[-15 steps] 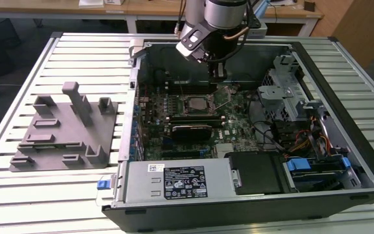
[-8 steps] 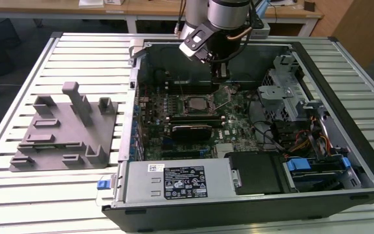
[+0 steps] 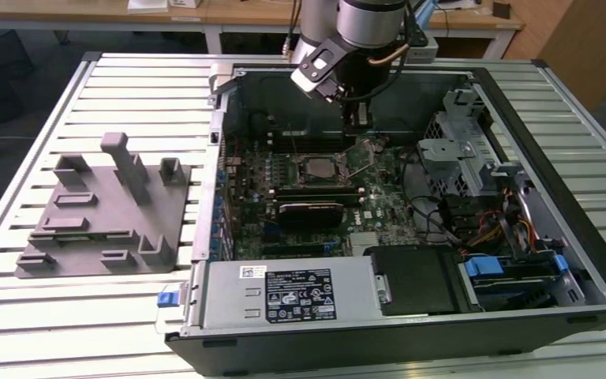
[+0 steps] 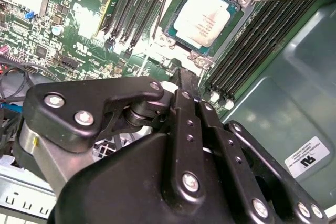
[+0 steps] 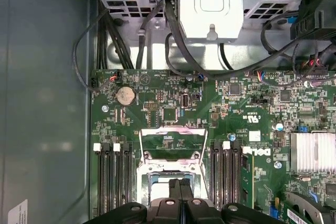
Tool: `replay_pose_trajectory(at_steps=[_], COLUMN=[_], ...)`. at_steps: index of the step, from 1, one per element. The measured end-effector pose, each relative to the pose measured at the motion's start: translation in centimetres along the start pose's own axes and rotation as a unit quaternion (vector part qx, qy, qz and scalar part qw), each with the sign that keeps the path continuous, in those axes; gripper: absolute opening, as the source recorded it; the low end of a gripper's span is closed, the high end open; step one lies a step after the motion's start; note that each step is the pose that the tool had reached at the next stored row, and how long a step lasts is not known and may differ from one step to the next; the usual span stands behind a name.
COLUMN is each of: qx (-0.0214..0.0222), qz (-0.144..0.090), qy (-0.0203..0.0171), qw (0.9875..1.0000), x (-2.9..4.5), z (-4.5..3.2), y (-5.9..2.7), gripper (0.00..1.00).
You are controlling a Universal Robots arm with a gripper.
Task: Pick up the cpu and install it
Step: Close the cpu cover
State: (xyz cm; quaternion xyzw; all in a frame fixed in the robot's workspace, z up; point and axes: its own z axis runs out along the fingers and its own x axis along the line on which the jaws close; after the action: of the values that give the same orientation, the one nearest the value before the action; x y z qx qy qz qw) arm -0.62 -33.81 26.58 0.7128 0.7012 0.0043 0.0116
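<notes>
- Gripper fingers are pressed together, holding nothing, just beside the socket at mid-frame in the exterior view.
- The cpu lies in that socket, with the retention frame raised.
- You risk shifting the unclamped cpu if a fingertip brushes it.

The black gripper, fingers pressed together, covers part of the square metal-framed processor socket in the first wrist view. What lies in the socket's bed cannot be told there, and the picture's edge cuts both off. In the second wrist view the gripper's black linkage blocks much of the green motherboard beside the small silver-topped cpu, and one rim of the socket runs past the picture's edge. In the exterior view the grey robot arm is cut off at the top edge, and the socket is small, but a chip can be seen in it.
</notes>
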Motion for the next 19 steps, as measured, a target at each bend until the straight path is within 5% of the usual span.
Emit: replay_pose_trajectory(at_steps=[19], qx=[0.0], qz=[-0.001], qy=[0.0], qw=[1.0], x=[0.03], z=[0.23], y=[1.83], gripper=[0.11])
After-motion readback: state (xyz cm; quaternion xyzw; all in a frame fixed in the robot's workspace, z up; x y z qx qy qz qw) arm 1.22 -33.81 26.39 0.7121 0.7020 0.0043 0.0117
